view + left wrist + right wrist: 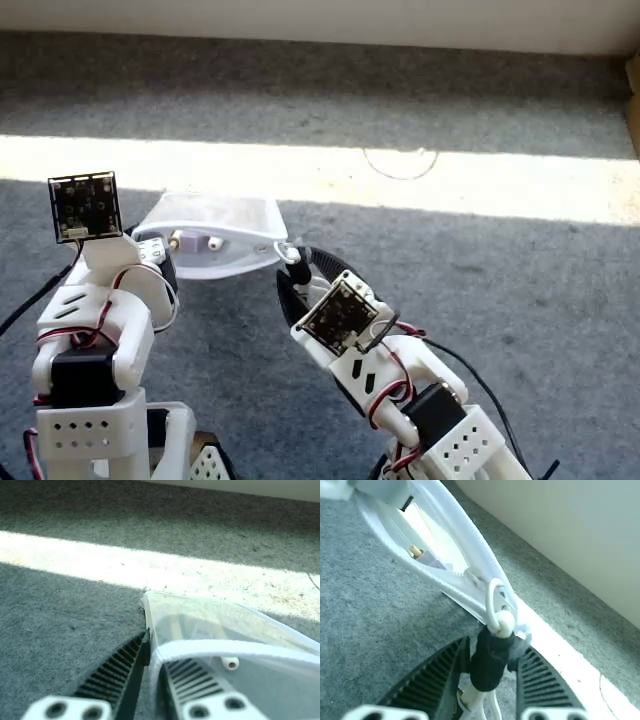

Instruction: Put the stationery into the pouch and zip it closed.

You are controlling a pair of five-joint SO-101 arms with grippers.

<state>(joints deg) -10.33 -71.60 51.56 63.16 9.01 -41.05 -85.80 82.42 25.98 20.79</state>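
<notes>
high: pouch held above carpet, long axis 9–3 o'clock; left gripper at its 9 o'clock end, right gripper at 3 | left wrist: jaws pinching pouch rim, stationery inside | right wrist: jaws clamped on black zip pull; white translucent pouch, mouth gaping

Scanning every surface for print now, and nothing comes up legible. No words, numbers, labels, brands or signs can be read anywhere in these views.
</notes>
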